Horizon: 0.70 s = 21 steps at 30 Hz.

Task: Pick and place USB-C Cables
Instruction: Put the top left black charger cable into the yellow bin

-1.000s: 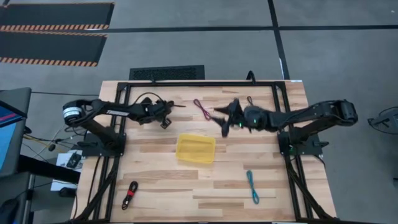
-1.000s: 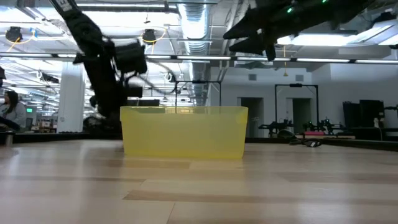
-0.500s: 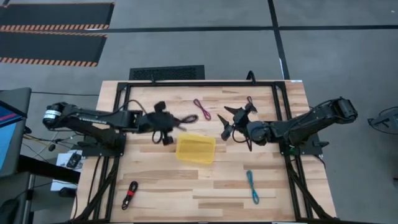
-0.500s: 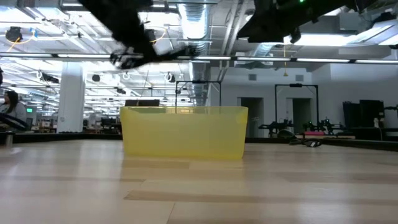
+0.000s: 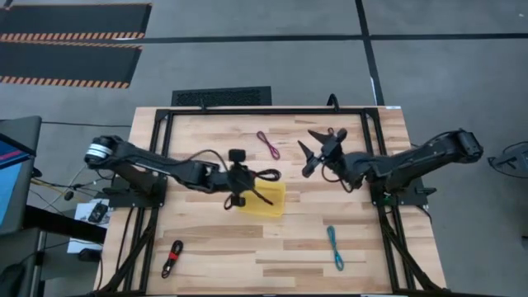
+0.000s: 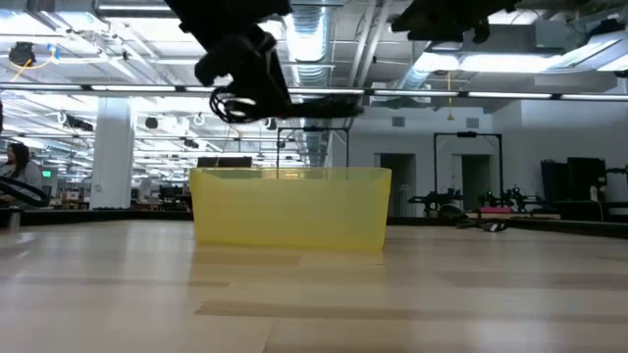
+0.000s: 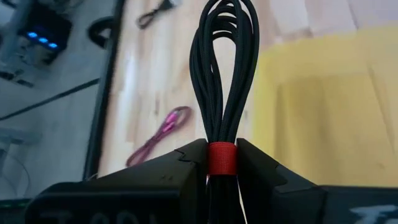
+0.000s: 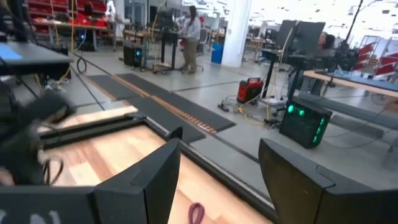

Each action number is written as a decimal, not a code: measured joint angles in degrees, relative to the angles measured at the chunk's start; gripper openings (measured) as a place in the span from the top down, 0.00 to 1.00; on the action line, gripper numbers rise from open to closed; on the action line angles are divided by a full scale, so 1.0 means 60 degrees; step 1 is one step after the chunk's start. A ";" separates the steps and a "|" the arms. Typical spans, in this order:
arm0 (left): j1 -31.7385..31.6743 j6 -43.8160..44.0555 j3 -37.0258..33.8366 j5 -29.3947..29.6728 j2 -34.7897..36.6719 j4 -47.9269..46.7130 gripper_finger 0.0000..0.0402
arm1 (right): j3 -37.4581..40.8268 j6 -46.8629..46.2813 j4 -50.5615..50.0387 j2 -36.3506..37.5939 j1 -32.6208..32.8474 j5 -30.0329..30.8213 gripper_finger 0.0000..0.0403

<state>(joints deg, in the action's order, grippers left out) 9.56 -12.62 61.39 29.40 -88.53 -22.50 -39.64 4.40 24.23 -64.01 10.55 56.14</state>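
- Left gripper (image 7: 222,163) hangs over the yellow tray (image 5: 272,200), jaws clamped on a black-and-red cable (image 7: 224,74) at its red band.
- Right gripper (image 5: 320,150) waits raised over the worktop's (image 5: 214,239) far right, jaws spread, empty.
- Maroon cable (image 5: 267,143) lies far of the tray; teal cable (image 5: 334,247) near right; another black-and-red bundle (image 5: 172,257) near left.

The left arm extends across toward the table centre, its left claw (image 5: 262,175) raised and closed on a thin bundle between both fingers. The right arm is raised at the right, its right claw (image 5: 318,147) spread wide, holding nothing.
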 joint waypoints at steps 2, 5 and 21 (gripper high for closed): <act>0.0072 -0.0082 0.0349 -0.0035 -0.0461 -0.0484 0.88 | 0.0000 0.0105 -0.0076 0.0162 -0.0004 0.0000 0.39; 0.0127 -0.0150 0.0921 -0.0201 -0.0996 -0.0996 0.88 | 0.0000 0.0103 -0.0266 0.0255 -0.0025 -0.0007 0.39; 0.0042 0.0519 0.1311 -0.1592 -0.2025 -0.1308 0.85 | -0.0007 0.0248 -0.0674 0.0015 -0.0612 -0.0087 0.39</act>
<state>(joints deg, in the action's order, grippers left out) 9.81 -9.51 69.25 19.85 -100.68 -30.35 -39.68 5.89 20.18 -63.92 6.87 55.62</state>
